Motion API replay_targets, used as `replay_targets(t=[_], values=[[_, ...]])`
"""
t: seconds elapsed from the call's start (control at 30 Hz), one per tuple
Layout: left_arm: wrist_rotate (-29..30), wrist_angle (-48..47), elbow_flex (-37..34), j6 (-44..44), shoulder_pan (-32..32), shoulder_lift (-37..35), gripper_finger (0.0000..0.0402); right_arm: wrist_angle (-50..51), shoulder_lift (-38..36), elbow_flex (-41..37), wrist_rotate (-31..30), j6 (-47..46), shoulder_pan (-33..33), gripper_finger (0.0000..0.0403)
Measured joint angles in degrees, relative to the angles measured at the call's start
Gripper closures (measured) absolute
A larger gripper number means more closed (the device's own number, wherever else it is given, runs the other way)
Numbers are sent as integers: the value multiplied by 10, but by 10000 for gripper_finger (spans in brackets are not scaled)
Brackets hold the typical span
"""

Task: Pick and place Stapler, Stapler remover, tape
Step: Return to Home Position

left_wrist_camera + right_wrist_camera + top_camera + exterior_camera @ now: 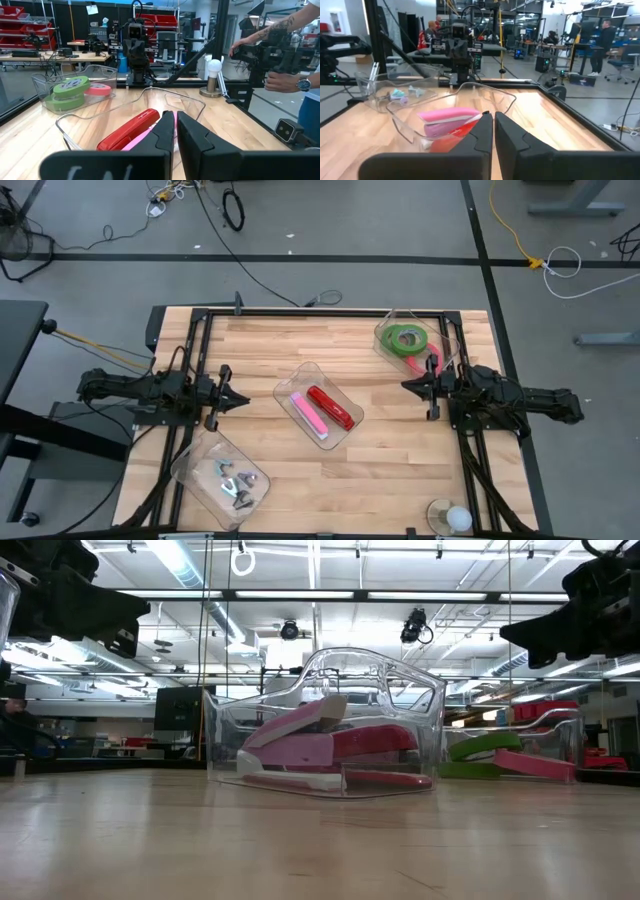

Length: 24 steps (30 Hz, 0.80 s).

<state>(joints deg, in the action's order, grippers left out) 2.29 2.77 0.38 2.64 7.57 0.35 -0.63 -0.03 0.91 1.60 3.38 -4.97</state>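
The light wooden table [400,470], plank-grained, carries three clear, thin-walled plastic bins set on a diagonal. The left gripper [245,397] hangs at the left side and the right gripper [404,386] at the right, each empty, its dark fingers pressed together and aimed at the middle bin [325,375] lying well apart between them. That bin holds a pink stapler [308,417] and a red stapler [331,407], side by side. The far-right bin [445,340], just beside the right gripper, holds the tape: two green rings [70,86] stacked and a red-pink ring [97,90] against them; from above the lower green ring is partly hidden. The near-left bin [195,460] holds small staple removers [235,480], number unclear.
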Motion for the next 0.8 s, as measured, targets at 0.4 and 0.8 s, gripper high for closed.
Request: replay_targets(t=[0.4, 0.8], values=[[0, 0, 0, 0, 0, 0, 376, 0, 0, 0, 4, -3, 16, 381], [0, 0, 0, 0, 0, 0, 376, 1, 0, 0, -11, 1, 16, 381]])
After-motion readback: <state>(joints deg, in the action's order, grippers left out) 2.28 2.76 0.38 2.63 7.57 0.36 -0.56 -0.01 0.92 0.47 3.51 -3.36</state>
